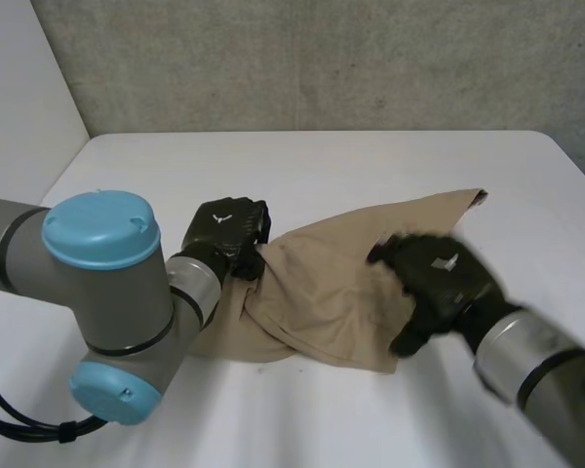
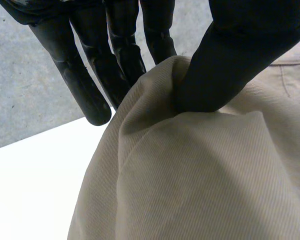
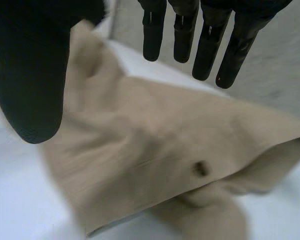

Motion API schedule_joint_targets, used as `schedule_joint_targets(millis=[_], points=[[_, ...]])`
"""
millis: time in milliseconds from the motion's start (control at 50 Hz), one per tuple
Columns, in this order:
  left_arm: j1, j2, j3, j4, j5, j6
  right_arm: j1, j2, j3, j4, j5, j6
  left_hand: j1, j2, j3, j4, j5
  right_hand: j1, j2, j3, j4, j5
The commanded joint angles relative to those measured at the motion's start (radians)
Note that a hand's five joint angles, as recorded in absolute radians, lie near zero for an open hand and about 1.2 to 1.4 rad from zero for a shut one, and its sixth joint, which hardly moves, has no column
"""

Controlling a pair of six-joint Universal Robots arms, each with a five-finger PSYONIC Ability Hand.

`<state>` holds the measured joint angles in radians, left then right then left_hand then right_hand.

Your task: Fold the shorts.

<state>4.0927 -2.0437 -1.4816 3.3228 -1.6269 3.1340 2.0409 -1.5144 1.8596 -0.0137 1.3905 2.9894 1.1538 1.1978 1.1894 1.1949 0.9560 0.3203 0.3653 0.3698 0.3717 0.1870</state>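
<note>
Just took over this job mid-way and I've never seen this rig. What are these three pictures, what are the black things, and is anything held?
This is a two-armed robot at a white table; the black things are its hands. The wide picture comes from a camera behind the arms, looking down: the left hand grips the left edge of the tan shorts, the right hand hovers over their right part. The other two come from a camera on each wrist, looking along the palm. In the left wrist view the thumb and fingers pinch a fold of the shorts. In the right wrist view the fingers are straight above the cloth, holding nothing.
</note>
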Motion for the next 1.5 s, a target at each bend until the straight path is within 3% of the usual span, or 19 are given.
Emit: schedule_joint_targets(millis=[20, 260, 640, 740, 780, 840, 960, 1080, 1160, 1260, 1360, 1500], points=[[0.008, -0.038, 0.032, -0.003, -0.008, 0.0, 0.068, 0.152, 0.047, -0.12, 0.004, -0.067, 0.242, 0.198, 0.207, 0.201, 0.266, 0.187, 0.142, 0.138, 0.136, 0.146], [0.018, -0.038, 0.03, -0.005, -0.022, -0.002, 0.067, 0.296, 0.049, -0.295, 0.036, -0.168, 0.242, 0.198, 0.207, 0.201, 0.266, 0.302, 0.257, 0.252, 0.251, 0.261], [0.037, -0.038, 0.026, -0.006, -0.022, -0.003, 0.065, 0.387, 0.024, -0.365, 0.042, -0.198, 0.242, 0.198, 0.207, 0.201, 0.266, 0.405, 0.36, 0.355, 0.353, 0.363], [0.034, -0.038, 0.024, -0.008, -0.022, -0.003, 0.064, 0.391, 0.019, -0.391, 0.044, -0.202, 0.242, 0.198, 0.207, 0.201, 0.266, 0.727, 0.682, 0.677, 0.675, 0.686], [0.032, -0.038, 0.021, -0.008, -0.022, -0.003, 0.059, 0.391, 0.016, -0.394, 0.051, -0.204, 0.242, 0.198, 0.207, 0.201, 0.266, 1.074, 1.029, 1.024, 1.023, 1.033], [0.025, -0.033, 0.015, -0.014, -0.019, -0.005, 0.05, 0.376, 0.013, -0.394, 0.077, -0.204, 0.242, 0.198, 0.207, 0.201, 0.266, 1.076, 1.031, 1.026, 1.025, 1.035], [0.02, 0.026, -0.009, -0.092, -0.008, 0.009, 0.038, 0.324, -0.008, -0.378, 0.171, -0.207, -0.525, -0.569, -0.56, -0.566, -0.502, 1.076, 1.031, 1.026, 1.025, 1.035], [0.034, 0.117, -0.037, -0.154, -0.001, 0.009, -0.076, 0.304, 0.001, -0.312, 0.174, -0.219, -0.664, -0.708, -0.7, -0.705, -0.641, 1.076, 1.031, 1.026, 1.025, 1.035], [0.1, 0.18, -0.083, -0.155, 0.005, 0.012, -0.103, 0.293, 0.01, -0.293, 0.16, -0.237, -0.656, -0.7, -0.691, -0.697, -0.632, 1.076, 1.031, 1.026, 1.025, 1.035], [0.184, 0.191, -0.112, -0.154, 0.108, 0.012, -0.105, 0.266, 0.023, -0.285, 0.137, -0.241, -0.641, -0.685, -0.676, -0.682, -0.618, 1.076, 1.031, 1.026, 1.025, 1.035], [0.244, 0.183, -0.157, -0.16, 0.286, 0.012, -0.107, 0.247, 0.03, -0.282, 0.133, -0.241, -0.626, -0.67, -0.662, -0.667, -0.603, 1.076, 1.031, 1.026, 1.025, 1.035], [0.253, 0.143, -0.178, -0.161, 0.348, 0.014, -0.108, 0.23, 0.033, -0.279, 0.133, -0.242, -0.603, -0.647, -0.638, -0.644, -0.579, 1.076, 1.031, 1.026, 1.025, 1.035]])
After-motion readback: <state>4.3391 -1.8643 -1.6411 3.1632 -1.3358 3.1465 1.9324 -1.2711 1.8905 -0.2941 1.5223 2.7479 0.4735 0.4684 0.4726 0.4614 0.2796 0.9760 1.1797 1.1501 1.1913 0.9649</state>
